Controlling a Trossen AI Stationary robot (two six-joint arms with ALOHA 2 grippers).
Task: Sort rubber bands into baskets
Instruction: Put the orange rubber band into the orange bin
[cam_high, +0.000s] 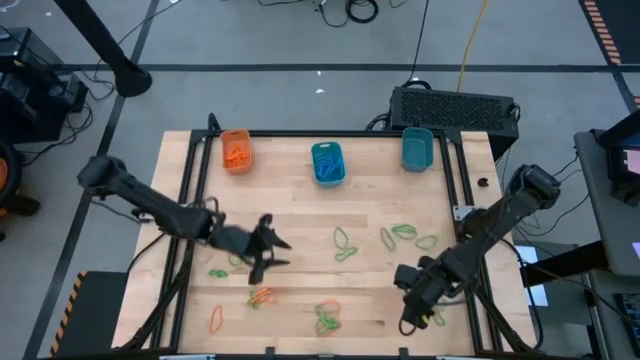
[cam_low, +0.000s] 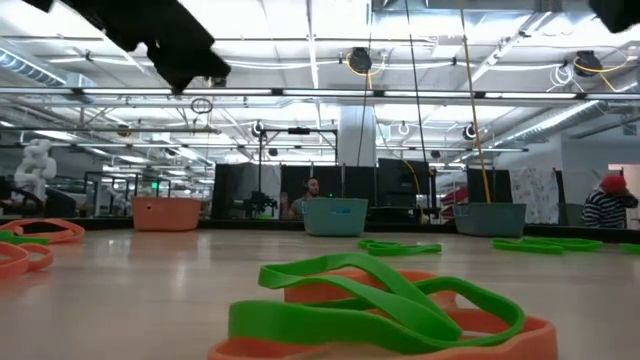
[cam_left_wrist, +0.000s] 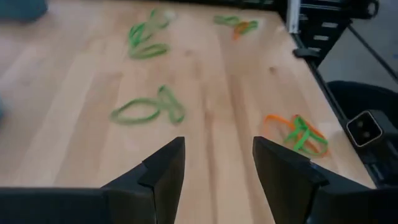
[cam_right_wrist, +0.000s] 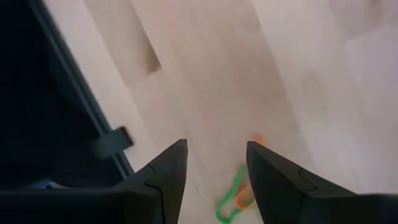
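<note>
Wooden table (cam_high: 300, 215) — three baskets (cam_high: 327, 163) — two teal, one orange

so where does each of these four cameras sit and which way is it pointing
High: overhead, straight down on the table, both arms, three baskets.
Low: table height, across rubber bands toward the baskets; an arm overhead.
Left wrist: past the open left gripper at green bands.
Right wrist: past the open right gripper at the table edge.
Shared: high and low both show all baskets.

Wooden table (cam_high: 300, 225); black box (cam_high: 455, 108) behind far edge; seated person (cam_low: 609, 203) in background.
</note>
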